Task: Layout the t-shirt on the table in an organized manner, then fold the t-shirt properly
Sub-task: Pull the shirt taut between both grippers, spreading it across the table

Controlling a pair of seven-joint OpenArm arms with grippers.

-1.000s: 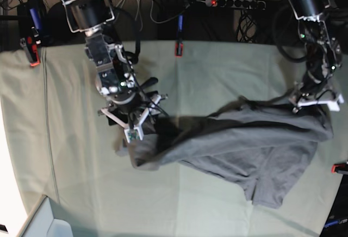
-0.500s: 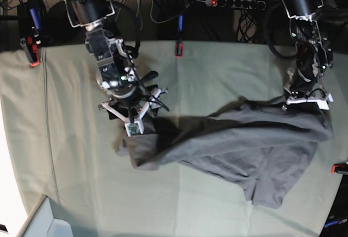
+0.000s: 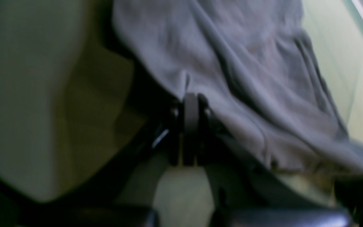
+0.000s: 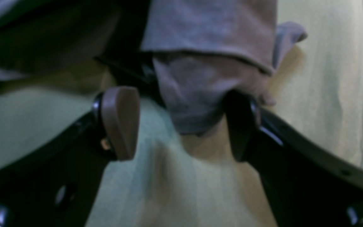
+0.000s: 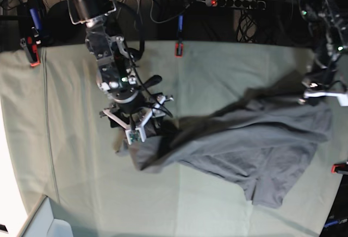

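The grey t-shirt point(image 5: 244, 144) lies crumpled across the right half of the pale green table point(image 5: 217, 74), stretched from centre-left to the right edge. My left gripper point(image 5: 322, 94) is at the shirt's far right top edge. In the left wrist view that left gripper point(image 3: 191, 107) is shut on a pinch of the t-shirt point(image 3: 247, 63). My right gripper point(image 5: 134, 132) sits at the shirt's left end. In the right wrist view the right gripper point(image 4: 181, 126) is open, with a fold of the t-shirt point(image 4: 206, 31) hanging between its fingers point(image 4: 120, 123).
Red-black clamps point(image 5: 178, 48) point(image 5: 32, 55) hold the cloth at the back edge, and another clamp point(image 5: 340, 167) sits at the right edge. A power strip point(image 5: 234, 2) and cables lie behind the table. A white bin point(image 5: 46, 220) stands at the front left corner.
The left gripper has shut on the shirt's right top edge and shifted right, pulling that edge up. The right gripper stays open at the shirt's left end, barely moved.
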